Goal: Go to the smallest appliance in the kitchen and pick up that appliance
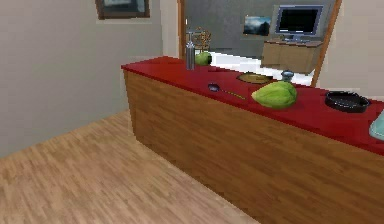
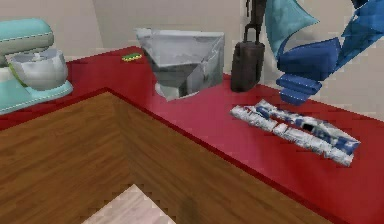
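Observation:
In the arm side view, a pale teal stand mixer (image 2: 30, 65) with a metal bowl stands on the red counter (image 2: 200, 120) at the left. A silvery angular appliance-like thing (image 2: 182, 60) sits near the middle, with a dark upright object (image 2: 247, 58) just to its right. The forward view has a teal edge (image 1: 378, 125) at the far right of the same red counter (image 1: 180, 80).
A blue and white patterned strip (image 2: 295, 130) lies on the counter under a large blue shape (image 2: 310, 45). Along the forward view's counter are a green leafy head (image 1: 274, 95), a dark pan (image 1: 346, 100), a metal bottle (image 1: 190, 50) and a plate (image 1: 253, 77). Wood floor (image 1: 90, 170) lies at the left.

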